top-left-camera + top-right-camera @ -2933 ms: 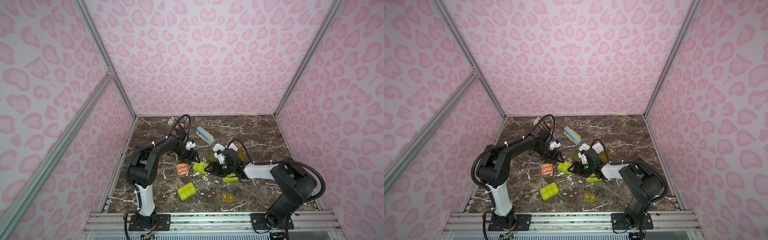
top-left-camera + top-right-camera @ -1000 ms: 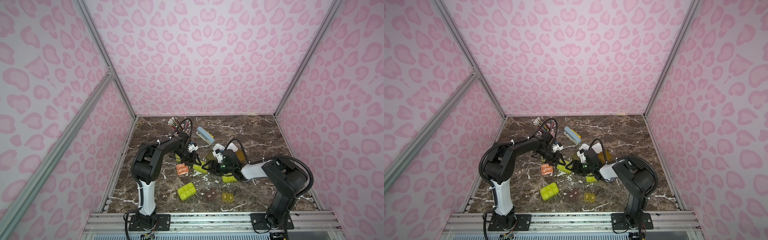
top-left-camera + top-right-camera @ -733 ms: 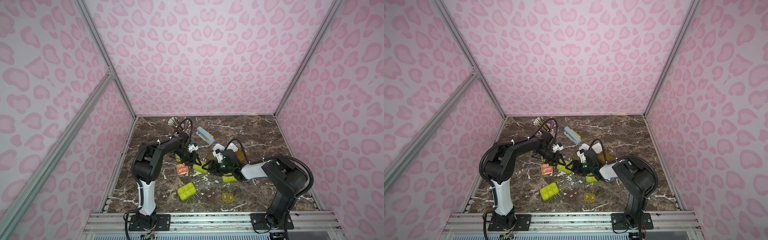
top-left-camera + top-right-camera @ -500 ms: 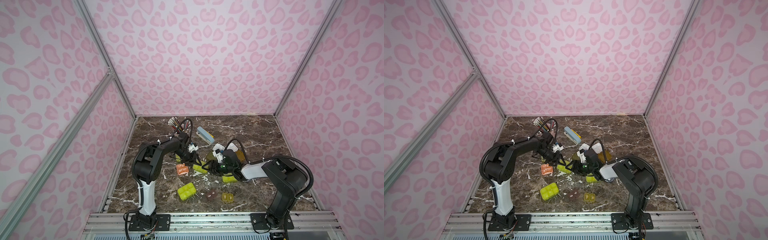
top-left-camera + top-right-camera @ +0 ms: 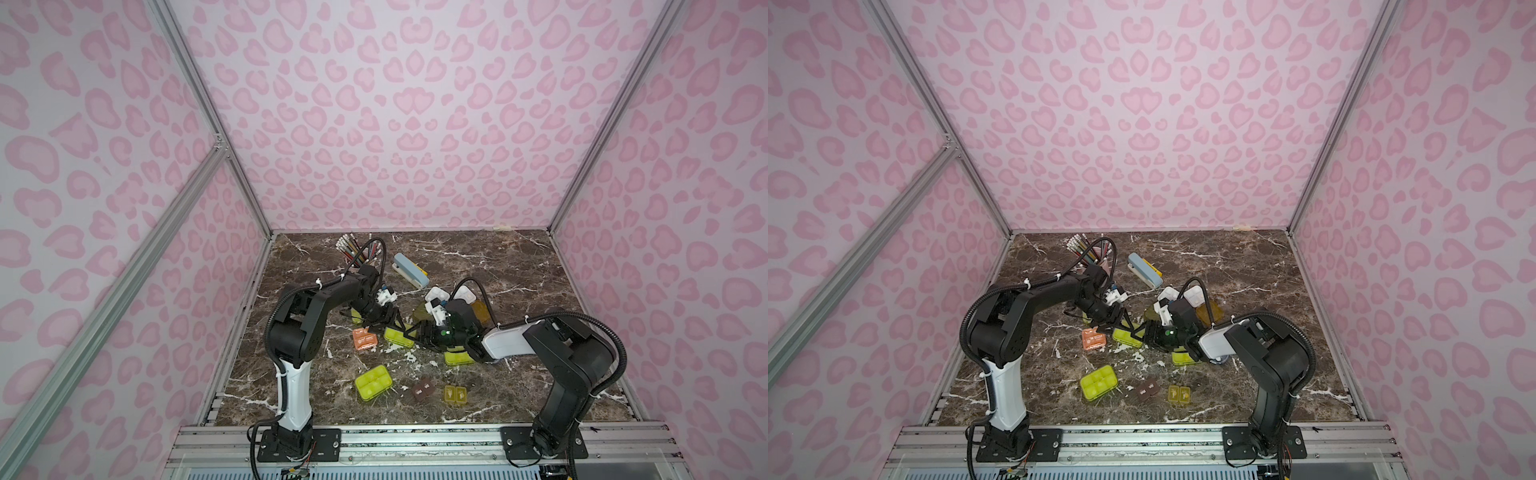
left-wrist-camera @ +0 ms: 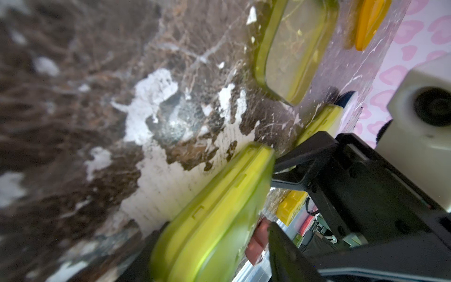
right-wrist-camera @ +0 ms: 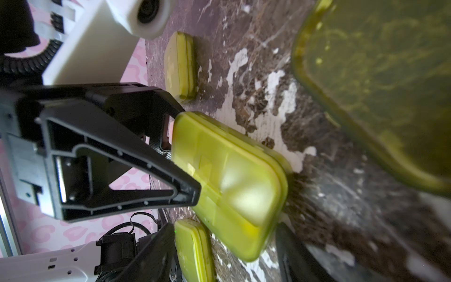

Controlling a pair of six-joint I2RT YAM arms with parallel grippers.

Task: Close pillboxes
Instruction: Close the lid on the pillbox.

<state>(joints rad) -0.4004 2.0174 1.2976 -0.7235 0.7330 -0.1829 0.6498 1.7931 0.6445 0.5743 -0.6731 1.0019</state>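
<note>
Looking down in both top views, the left gripper (image 5: 387, 325) and right gripper (image 5: 415, 334) meet mid-table (image 5: 519, 270) over one lime pillbox (image 5: 398, 336). Black fingers cover its ends, so contact can't be read from up there. A second lime case (image 5: 457, 358) is half hidden under the right forearm. White trays (image 5: 436, 294) w/ a flat lime lid (image 5: 422, 311) and amber lid (image 5: 483, 309) sit behind the right wrist, partly blocked by wrist & cable. Pencil cup (image 5: 361, 254) is crossed by the left arm's cable; stapler (image 5: 409, 270) lies near it. Salmon pillbox (image 5: 365, 338) lies just beside the lime pillbox. Six-cell lime pillbox (image 5: 374, 382), brown pillbox (image 5: 423, 389) and yellow pillbox (image 5: 456, 394) line up nearer the front rail, apart from both grippers.

Left arm: upright off its base, elbow folded, forearm reaching toward centre, wrist tipped down. Right arm: upright, then forearm lying low, reaching across toward the left gripper.

Left wrist view: heavy blur. Lime pillbox (image 6: 212, 219) sits between the left gripper's (image 6: 217, 239) fingers, both cut off by the frame edge. They're spread: one stands clear w/ a gap, the other is a dark smear that can't be separated from the box. A right gripper finger tip touches the box's far corner.

Right wrist view: lime pillbox (image 7: 231, 183) has its lid down, flat on the table. Left gripper (image 7: 184, 155) fingers are wide apart, one tip resting on the lid, the other past the far end; touching or not, can't tell. Right gripper's (image 7: 224, 227) own fingers are cut off at the frame edge, spread either side of the box's near end, nothing clamped. A gap shows on one side; the other is too blurred.
</note>
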